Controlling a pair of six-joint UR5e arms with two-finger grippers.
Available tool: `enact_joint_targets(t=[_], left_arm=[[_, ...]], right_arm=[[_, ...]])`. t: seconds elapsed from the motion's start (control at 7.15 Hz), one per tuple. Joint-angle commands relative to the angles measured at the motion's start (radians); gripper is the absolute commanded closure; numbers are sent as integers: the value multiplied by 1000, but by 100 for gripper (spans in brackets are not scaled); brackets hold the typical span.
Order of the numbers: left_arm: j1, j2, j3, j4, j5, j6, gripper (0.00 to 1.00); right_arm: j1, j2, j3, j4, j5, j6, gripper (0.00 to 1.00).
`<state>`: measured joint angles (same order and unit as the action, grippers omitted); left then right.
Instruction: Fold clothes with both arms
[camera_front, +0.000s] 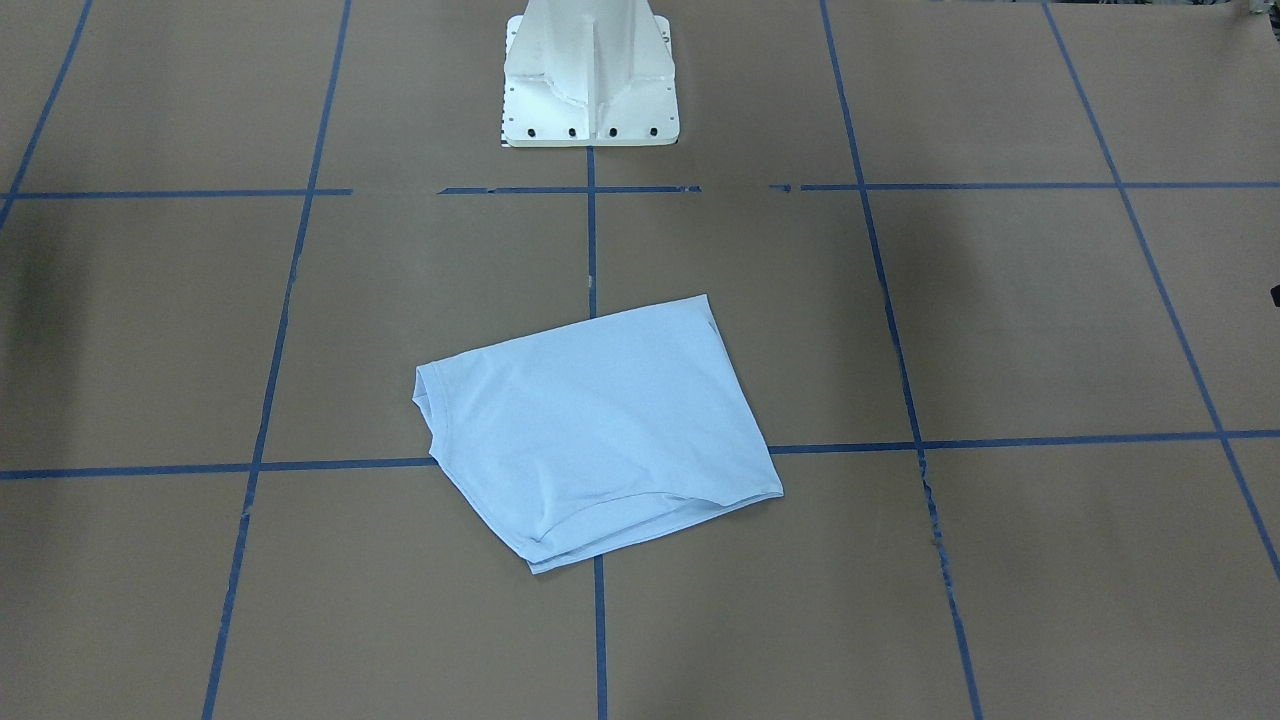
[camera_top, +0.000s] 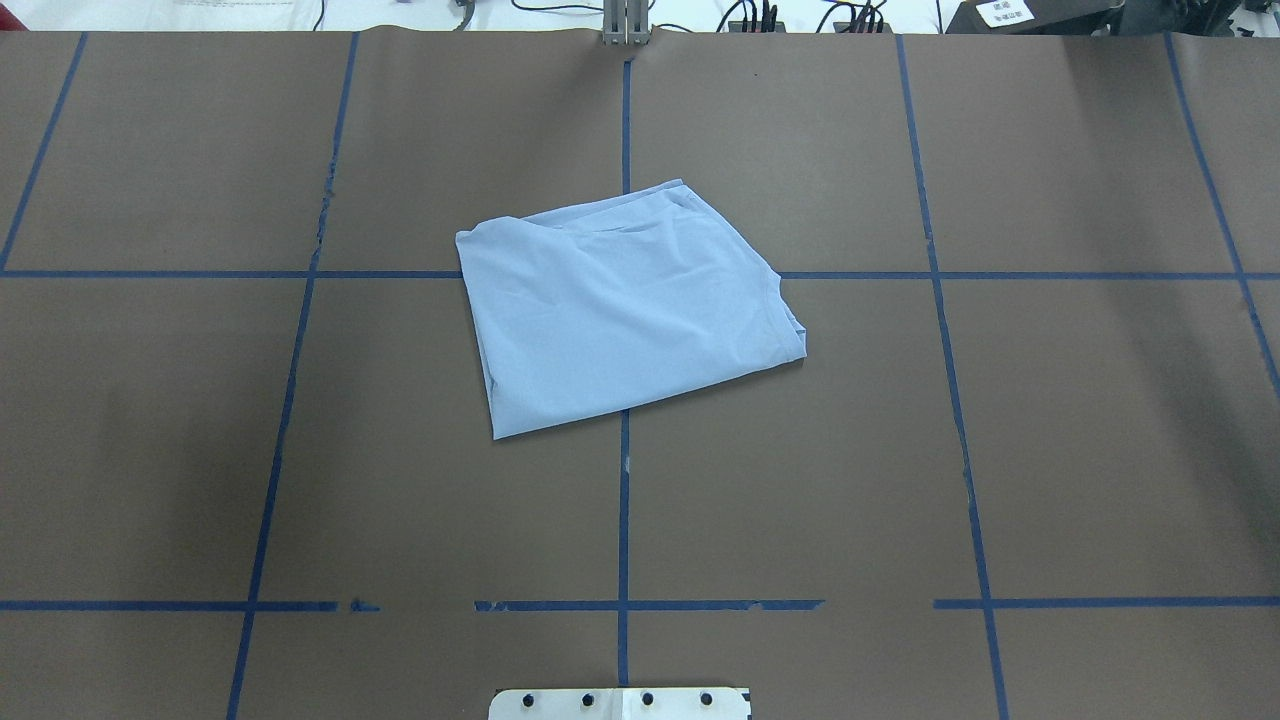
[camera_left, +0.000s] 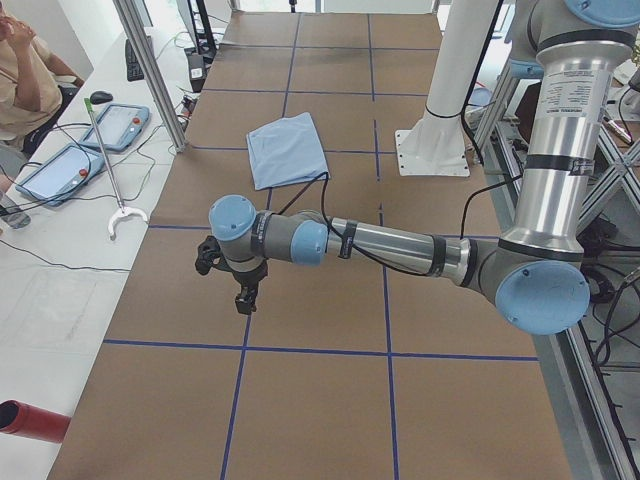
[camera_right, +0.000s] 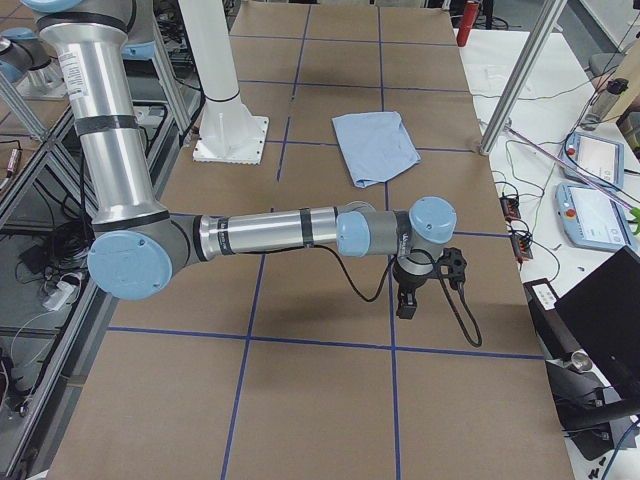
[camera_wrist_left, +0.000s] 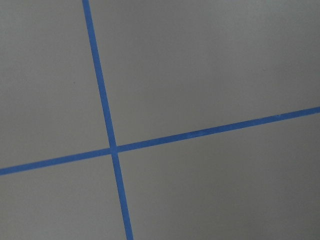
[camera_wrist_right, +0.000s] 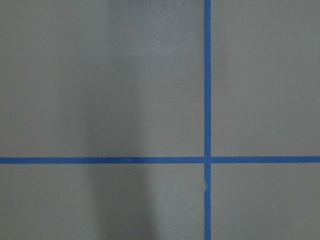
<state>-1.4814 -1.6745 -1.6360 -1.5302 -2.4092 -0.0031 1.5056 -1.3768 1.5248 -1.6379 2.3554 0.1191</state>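
The light blue t-shirt (camera_top: 620, 310) lies folded into a rough rectangle at the middle of the brown table, flat, with no print or label showing; it also shows in the front view (camera_front: 600, 430) and both side views (camera_left: 288, 148) (camera_right: 375, 145). My left gripper (camera_left: 245, 300) hangs above bare table well away from the shirt, toward the table's left end. My right gripper (camera_right: 407, 305) hangs likewise toward the right end. Both show only in the side views, so I cannot tell whether they are open or shut. Both wrist views show only brown paper and blue tape lines.
The white pedestal base (camera_front: 590, 80) stands at the robot's side of the table. Blue tape (camera_top: 624, 500) marks a grid. An aluminium post (camera_left: 150, 70), tablets (camera_left: 115, 125) and an operator (camera_left: 25, 70) are by the far edge.
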Motion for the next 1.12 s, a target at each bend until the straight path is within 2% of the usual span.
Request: enact_joint_targets(t=[0.0, 0.98], left_arm=[[1, -13, -30, 27, 2, -3, 0], [10, -14, -111, 30, 7, 5, 0]], right_arm=[[-1, -8, 0, 1, -2, 2, 0], [-4, -13, 0, 4, -7, 1, 0]])
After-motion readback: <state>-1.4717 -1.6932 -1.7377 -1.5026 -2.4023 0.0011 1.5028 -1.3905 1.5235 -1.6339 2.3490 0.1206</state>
